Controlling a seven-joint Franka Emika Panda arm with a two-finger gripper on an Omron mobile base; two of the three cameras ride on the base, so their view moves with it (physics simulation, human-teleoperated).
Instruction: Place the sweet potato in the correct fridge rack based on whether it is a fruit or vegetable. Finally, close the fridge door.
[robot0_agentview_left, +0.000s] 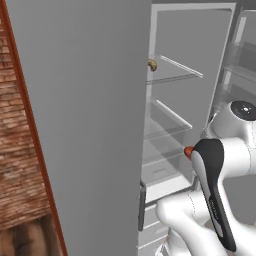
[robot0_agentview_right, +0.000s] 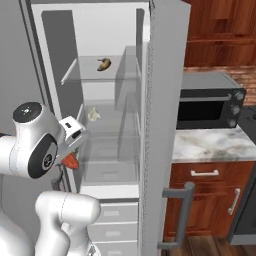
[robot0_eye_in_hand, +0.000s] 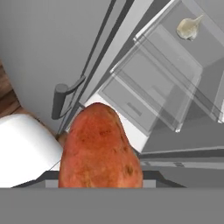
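My gripper (robot0_agentview_right: 69, 158) is shut on the sweet potato (robot0_eye_in_hand: 99, 148), an orange-red tuber that hides the fingertips in the hand view. Its orange end (robot0_agentview_left: 187, 151) pokes out from the hand in the left base view, in front of the open fridge at the height of the lower shelves. The fridge rack (robot0_agentview_right: 112, 121), the second glass shelf from the top, lies above and beyond the hand and carries a small white bulb (robot0_agentview_right: 93, 114). The fridge door (robot0_agentview_right: 163, 115) stands open to the right, seen edge-on, with its bar handle (robot0_agentview_right: 179, 217) low down.
A yellowish-brown curved item (robot0_agentview_right: 104, 64) lies on the topmost shelf. The plain grey door (robot0_agentview_left: 85, 125) stays closed on the left, its handle (robot0_eye_in_hand: 61, 99) close to the hand. A microwave (robot0_agentview_right: 209, 101) sits on the marble counter (robot0_agentview_right: 210, 142) to the right of the open door.
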